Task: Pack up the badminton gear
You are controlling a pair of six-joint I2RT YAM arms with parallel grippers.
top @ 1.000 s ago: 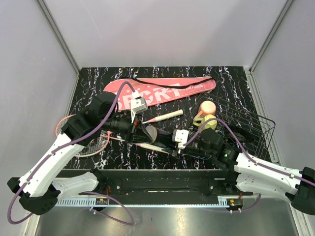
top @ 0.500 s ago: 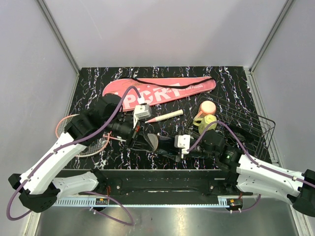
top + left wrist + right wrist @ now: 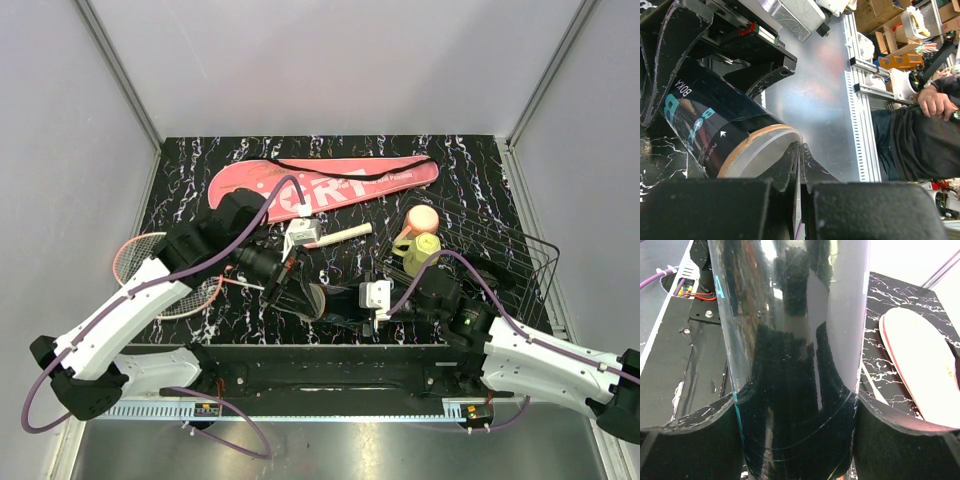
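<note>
The long black tube (image 3: 332,296) lies across the near middle of the table, held off it between both grippers. My left gripper (image 3: 298,290) is shut on the rim of the tube's clear lid (image 3: 767,150) at its left end; the tube's "BOKA" print (image 3: 682,92) shows in the left wrist view. My right gripper (image 3: 352,300) is shut around the tube's body (image 3: 790,340). Two pink-red racquets (image 3: 160,270) lie at the left, one white handle (image 3: 345,234) pointing right. The pink "SPORT" cover (image 3: 330,182) lies at the back. No shuttlecocks are in view.
A yellow-green cup (image 3: 420,248) and a peach cup stand in the black wire basket (image 3: 500,262) at the right. The table's near edge and black rail (image 3: 320,365) run just below both grippers. Grey walls close in the back and sides.
Both grippers have carried the tube toward the near edge. The left arm has stretched out further across the table.
</note>
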